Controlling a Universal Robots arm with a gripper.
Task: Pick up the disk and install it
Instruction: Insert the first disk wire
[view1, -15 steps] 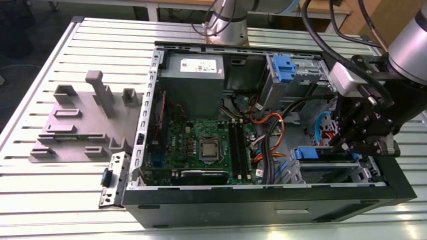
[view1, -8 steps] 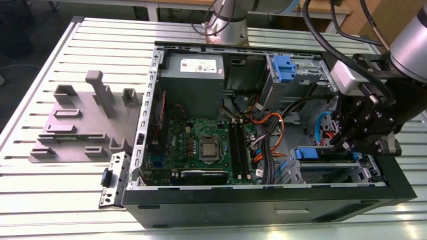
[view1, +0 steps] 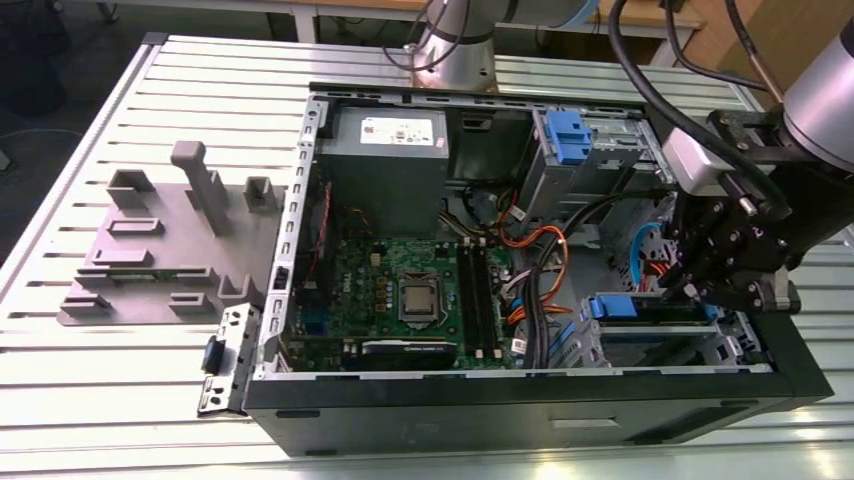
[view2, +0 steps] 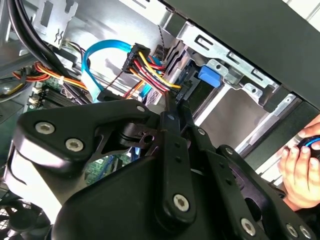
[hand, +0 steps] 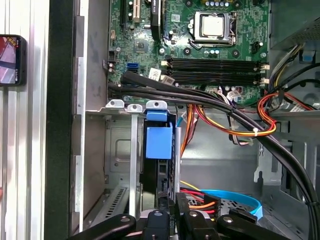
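Note:
The disk (view1: 627, 308) stands on edge in the drive cage at the case's corner on the exterior view's right, its bright blue bracket (hand: 159, 140) uppermost between the cage's metal rails. Behind the bracket its dark body (hand: 156, 182) runs back toward my gripper (hand: 175, 217). My gripper (view1: 705, 292) hangs right at the disk's rear end, fingers close together with only a thin slit between them. In the second wrist view the slim fingertips (view2: 174, 107) point at the disk's dark end by the cable plugs. Whether they touch the disk is hidden.
The open computer case (view1: 534, 405) lies on a slatted metal table. Thick black and coloured cables (hand: 235, 117) cross beside the cage above the motherboard (view1: 400, 290). A second blue tab (view1: 567, 135) sits in the far cage. A grey fixture plate (view1: 154, 250) lies beside the case. A hand (view2: 300, 170) rests outside it.

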